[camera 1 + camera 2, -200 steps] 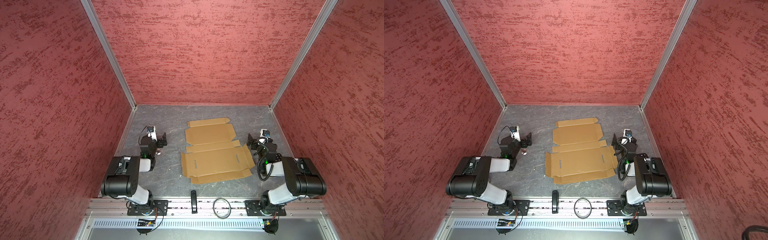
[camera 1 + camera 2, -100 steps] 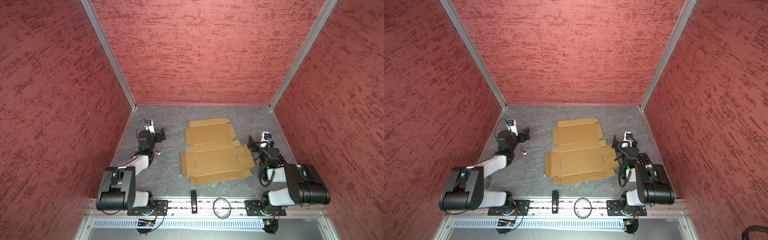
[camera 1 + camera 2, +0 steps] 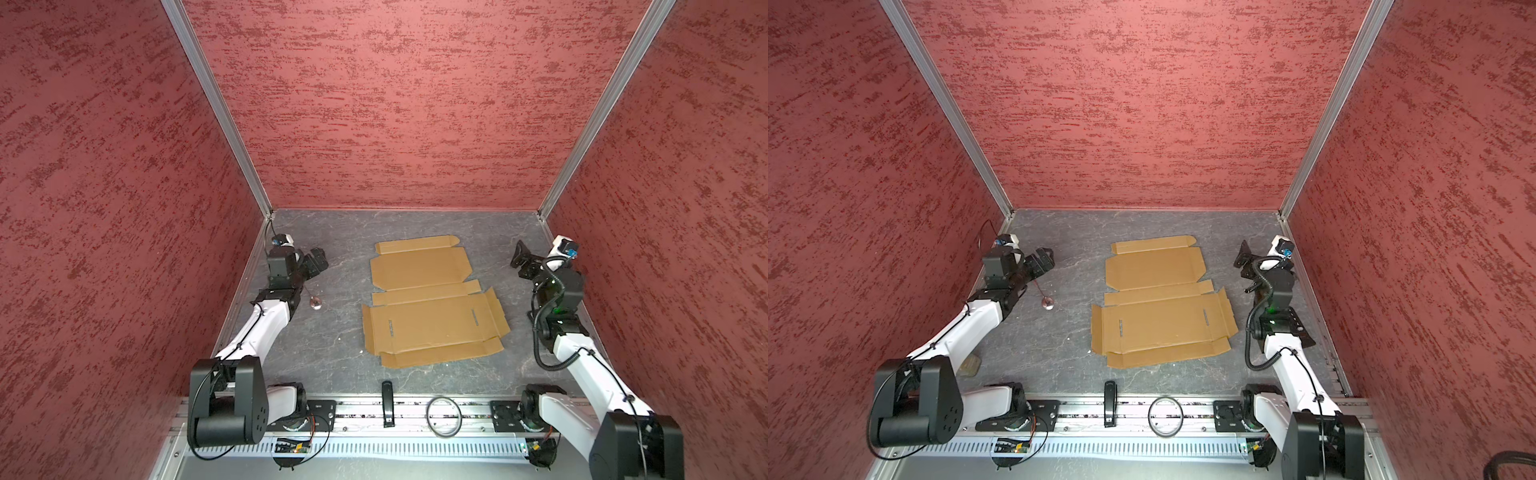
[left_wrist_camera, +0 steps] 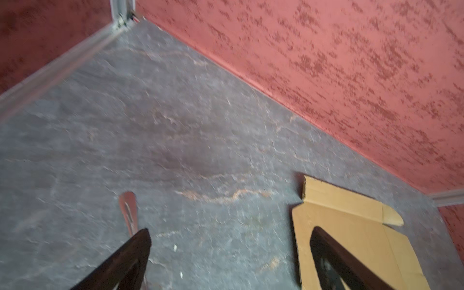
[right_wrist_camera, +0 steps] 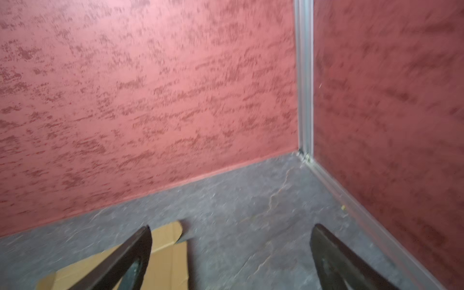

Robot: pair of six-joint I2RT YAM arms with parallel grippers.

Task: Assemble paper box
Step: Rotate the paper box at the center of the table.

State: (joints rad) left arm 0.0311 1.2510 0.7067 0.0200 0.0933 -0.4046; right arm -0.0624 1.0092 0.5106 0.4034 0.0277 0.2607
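The paper box [image 3: 432, 303] [image 3: 1163, 303] lies flat on the grey table as an unfolded tan cardboard sheet with flaps and two slots, in both top views. My left gripper [image 3: 318, 259] [image 3: 1044, 257] hangs open to the left of its far end, well apart from it. My right gripper [image 3: 519, 257] [image 3: 1246, 266] is open to the right of that far end, also apart. In the left wrist view the open gripper [image 4: 231, 231] frames bare table, with a corner of the sheet [image 4: 351, 226] behind one finger. The right wrist view shows the open gripper [image 5: 232, 227] and a flap [image 5: 170, 251].
A small round metal piece on a thin stem [image 3: 315, 303] [image 3: 1048, 304] lies on the table under my left arm. A black handle [image 3: 387, 401] and a ring [image 3: 444, 415] sit on the front rail. Red walls [image 3: 395, 104] close three sides.
Both arms have lifted their grippers, elbows moving back, and both grippers have moved a little toward the back wall. The cardboard sheet has not moved. Both grippers stayed open.
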